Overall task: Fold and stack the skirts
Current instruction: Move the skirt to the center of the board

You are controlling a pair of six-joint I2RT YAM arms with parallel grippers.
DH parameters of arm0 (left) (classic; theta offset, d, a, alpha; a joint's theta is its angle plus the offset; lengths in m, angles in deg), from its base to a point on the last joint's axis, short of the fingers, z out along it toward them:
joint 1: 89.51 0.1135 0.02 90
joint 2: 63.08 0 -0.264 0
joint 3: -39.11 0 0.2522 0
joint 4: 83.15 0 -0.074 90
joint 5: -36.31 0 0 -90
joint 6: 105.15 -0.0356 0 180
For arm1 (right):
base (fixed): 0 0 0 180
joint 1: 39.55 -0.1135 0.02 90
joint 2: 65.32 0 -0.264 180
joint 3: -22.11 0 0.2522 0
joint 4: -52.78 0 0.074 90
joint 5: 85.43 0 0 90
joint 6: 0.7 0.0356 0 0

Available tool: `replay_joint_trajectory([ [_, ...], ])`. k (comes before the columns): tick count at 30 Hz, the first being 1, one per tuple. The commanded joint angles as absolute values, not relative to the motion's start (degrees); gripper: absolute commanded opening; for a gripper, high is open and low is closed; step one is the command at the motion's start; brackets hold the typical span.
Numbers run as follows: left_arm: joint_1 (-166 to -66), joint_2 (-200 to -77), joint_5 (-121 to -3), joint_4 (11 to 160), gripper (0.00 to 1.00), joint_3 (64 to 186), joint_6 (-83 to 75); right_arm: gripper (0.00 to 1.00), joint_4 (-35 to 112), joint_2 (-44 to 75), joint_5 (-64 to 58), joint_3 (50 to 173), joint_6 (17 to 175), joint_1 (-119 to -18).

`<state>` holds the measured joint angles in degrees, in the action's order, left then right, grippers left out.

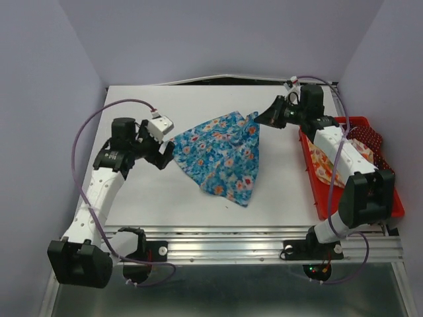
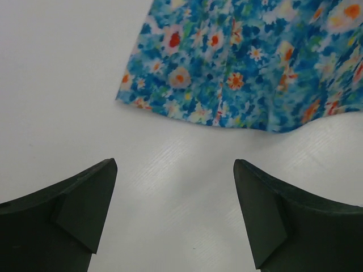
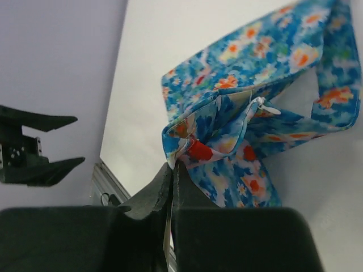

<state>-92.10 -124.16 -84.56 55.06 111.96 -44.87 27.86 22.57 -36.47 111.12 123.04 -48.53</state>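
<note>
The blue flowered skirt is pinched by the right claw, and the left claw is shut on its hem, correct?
No. The left wrist view shows the left claw open, not touching the blue flowered skirt; the right claw does pinch it.

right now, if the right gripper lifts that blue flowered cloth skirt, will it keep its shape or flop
Probably floppy: the blue flowered cloth skirt bunches into folds where the shut right gripper pinches its waist. Likely light, as that small pinch holds it. Pushed, it would probably wrinkle on the white table, not slide.
</note>
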Motion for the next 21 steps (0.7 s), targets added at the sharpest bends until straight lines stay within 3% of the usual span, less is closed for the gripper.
replay_joint_trajectory([
  [1, -102.8, -123.0, -79.3, 62.3, 0.93, 107.0, -48.1, 0.01, 31.8, 21.3, -31.4, 107.2, 122.8, -48.3],
  [5, -115.1, -125.7, -71.7, 65.8, 0.89, 104.0, -47.5, 0.01, 30.8, 20.3, -28.3, 102.9, 121.9, -48.3],
  [11, -119.6, -132.7, -78.5, 67.3, 0.86, 104.3, -38.9, 0.01, 30.4, 17.1, -23.8, 98.5, 120.6, -48.3],
  [21, -144.6, -141.6, -71.6, 72.5, 0.84, 104.8, -30.5, 0.01, 26.8, 17.6, -12.5, 96.6, 119.5, -48.3],
])
